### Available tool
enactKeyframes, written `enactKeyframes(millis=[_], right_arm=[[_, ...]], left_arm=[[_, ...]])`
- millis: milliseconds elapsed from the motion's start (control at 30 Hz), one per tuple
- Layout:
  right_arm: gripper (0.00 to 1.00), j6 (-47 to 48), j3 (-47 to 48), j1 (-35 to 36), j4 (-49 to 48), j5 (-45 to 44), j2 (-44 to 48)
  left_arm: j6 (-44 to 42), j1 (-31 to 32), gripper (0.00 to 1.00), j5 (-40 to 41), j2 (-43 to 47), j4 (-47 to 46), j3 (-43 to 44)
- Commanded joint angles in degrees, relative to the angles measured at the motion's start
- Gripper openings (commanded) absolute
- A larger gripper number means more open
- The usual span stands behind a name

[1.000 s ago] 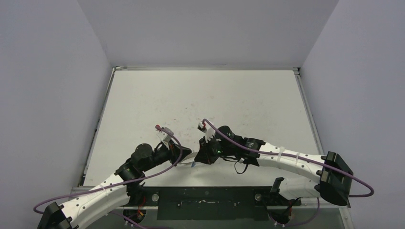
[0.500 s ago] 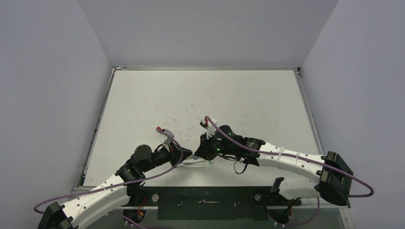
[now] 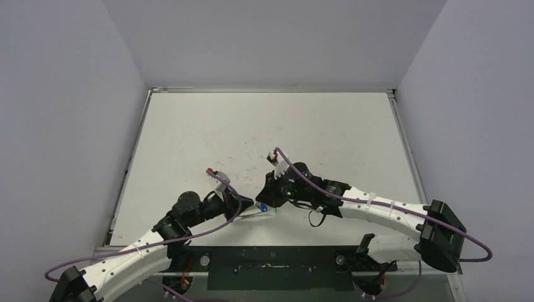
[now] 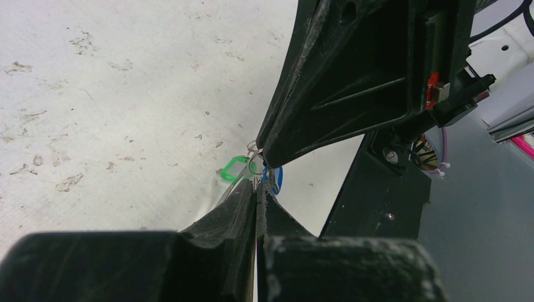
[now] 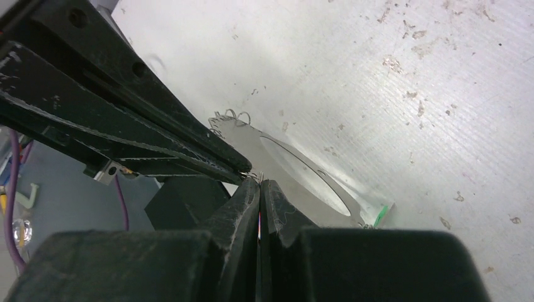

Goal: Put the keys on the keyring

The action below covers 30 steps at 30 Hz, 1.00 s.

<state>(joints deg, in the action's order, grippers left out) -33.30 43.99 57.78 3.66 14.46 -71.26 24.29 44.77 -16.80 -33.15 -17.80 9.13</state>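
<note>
The white table (image 3: 264,119) spreads out ahead of me, scuffed and speckled. My 2 arms reach in over its near edge and meet close to the middle, the left arm (image 3: 142,245) coming from the left and the right arm (image 3: 384,214) from the right. My left gripper (image 4: 257,190) has its jaws pressed flat together, and my right gripper (image 5: 259,182) is closed the same way. The 2 tips sit nose to nose, almost touching, well above the surface. The right one pinches a thin wire ring. The keyring (image 5: 301,162), a flat pale plate with a long slot, is well above the table just beyond my right fingertips and runs away from where the tips meet. The green key (image 4: 233,168) shows just beside the right gripper's tip. The blue key (image 4: 276,177) is tucked under that tip, right by my left fingertips, with a small wire loop (image 4: 254,165) between the 2 tags.
</note>
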Motion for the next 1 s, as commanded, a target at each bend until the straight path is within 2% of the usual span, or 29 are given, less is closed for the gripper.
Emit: enactKeyframes(millis=[0, 667, 967], right_arm=[[0.00, -1.2, 0.0, -0.3, -6.8, 3.0, -0.5], [0.00, -1.6, -1.0, 0.0, -0.2, 2.5, 5.4], [0.00, -3.7, -3.2, 0.6, -5.6, 2.5, 2.1]], left_arm=[[-0.9, -0.2, 0.00, -1.0, 0.7, -4.8, 0.4], [-1.0, -0.2, 0.00, -0.3, 1.0, -4.6, 0.1], [-0.8, -0.2, 0.00, -0.3, 0.8, -4.6, 0.3]])
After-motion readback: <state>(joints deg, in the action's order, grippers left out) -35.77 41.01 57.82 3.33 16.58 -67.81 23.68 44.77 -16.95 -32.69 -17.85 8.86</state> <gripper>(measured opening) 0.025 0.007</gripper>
